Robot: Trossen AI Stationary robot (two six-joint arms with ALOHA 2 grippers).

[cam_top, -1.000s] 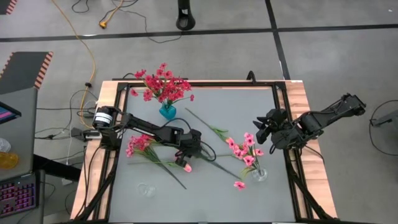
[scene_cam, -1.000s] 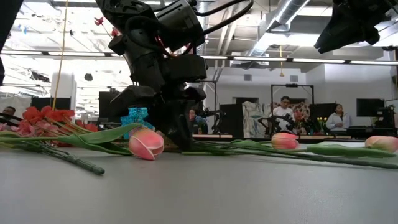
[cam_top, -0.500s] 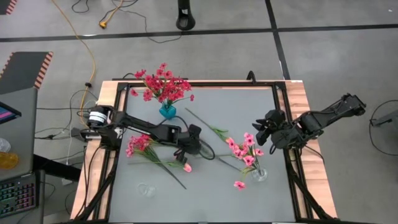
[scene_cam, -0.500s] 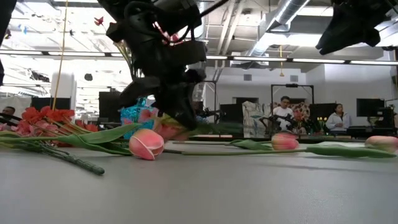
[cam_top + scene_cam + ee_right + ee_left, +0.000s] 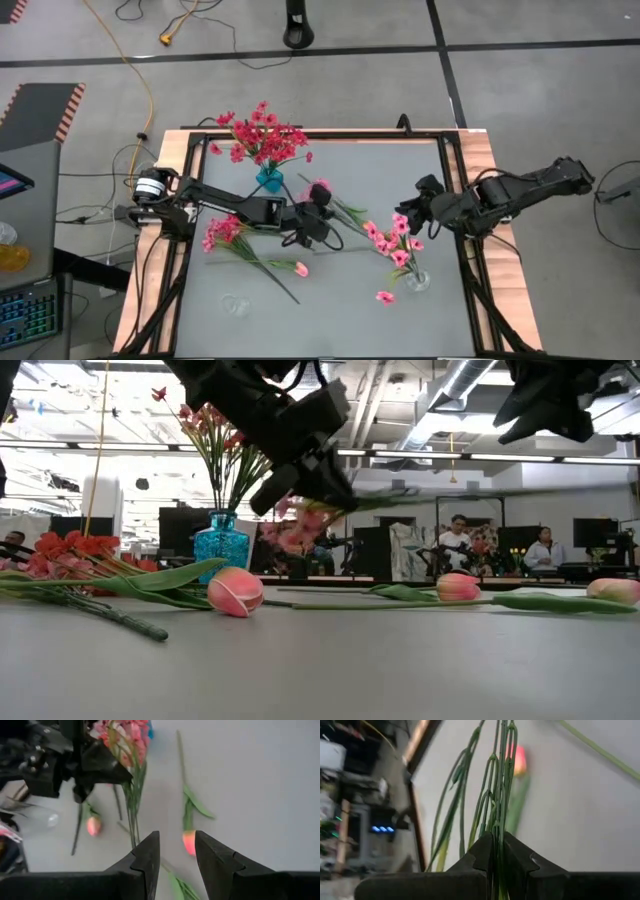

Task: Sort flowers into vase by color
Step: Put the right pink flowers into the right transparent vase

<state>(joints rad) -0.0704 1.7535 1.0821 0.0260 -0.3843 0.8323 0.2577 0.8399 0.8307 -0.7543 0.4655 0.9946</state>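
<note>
My left gripper hangs over the table's middle, shut on a pink sprig whose cluster shows beside it and droops in the low view. A blue vase at the far left holds red flowers. A clear vase at the near right holds pink flowers. A red-pink sprig and a tulip bud lie flat on the table. My right gripper stands open above the right side, with nothing between its fingers. My left gripper pinches a bundle of several thin green stems between its two fingers, close to the pink cluster. The fingers slant down from the table's left. The sprig is lifted clear of the table, its cluster hanging below the fingers and its stems reaching out past them.
Another bud lies near the clear vase, and long green stems cross the middle. A small clear glass sits near the front left. A black frame borders the table. People stand in the room beyond.
My left gripper has risen and rolled, staying shut, and carried the pink sprig up off the table toward the far edge; its cluster now hangs clear. My right gripper has swung and turned toward the table's middle.
</note>
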